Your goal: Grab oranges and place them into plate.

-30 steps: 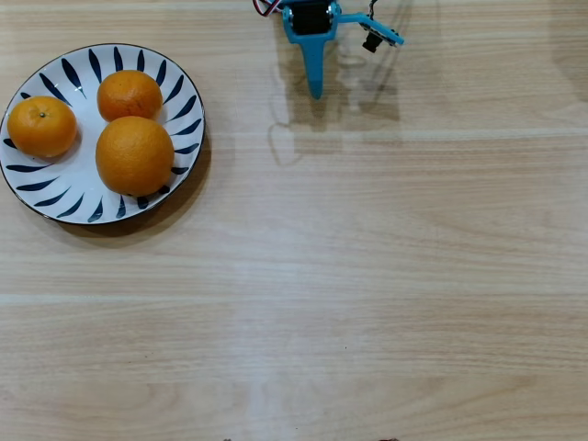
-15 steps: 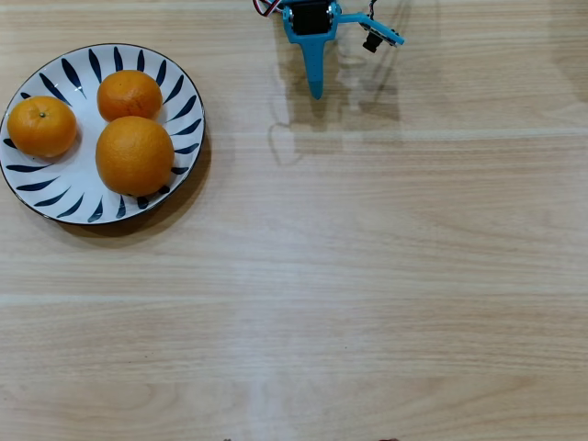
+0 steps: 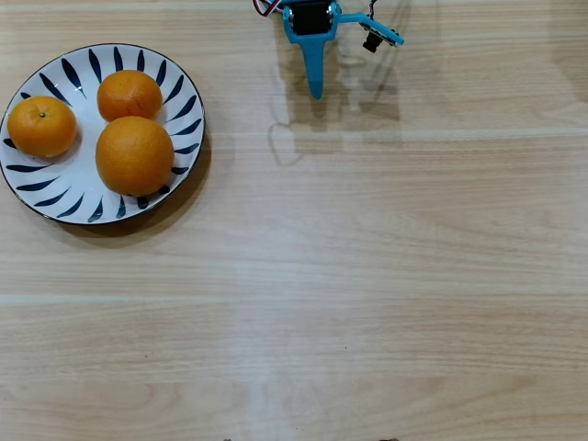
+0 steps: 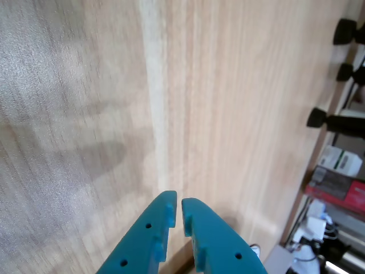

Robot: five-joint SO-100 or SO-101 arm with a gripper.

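Three oranges, all on the plate (image 3: 55, 197), which sits at the table's (image 3: 367, 276) top-left corner in the overhead view. Count: two small, one large. Small orange (image 3: 41, 126) is at the plate's left side, second small orange (image 3: 130, 95) toward its top, large orange (image 3: 135, 155) near the middle-right. Large one touches the top small one; the left small one sits just apart from both.

One gripper (image 3: 316, 92), teal, at the table's top edge in the overhead view, well apart from the plate. Only its tip and a bit of the mount show there; jaw state can't be read from that angle.

Wrist view fills that in: gripper (image 4: 176, 206) has its two teal fingers (image 4: 149, 240) nearly together, only a thin slit between the tips, nothing held. It hangs over bare wood. Wrist view shows no plate or oranges, only tabletop grain, plus black stand feet (image 4: 325, 118) and shelf clutter (image 4: 336, 188) past the table's far edge at the right. Overhead view shows none of that clutter.
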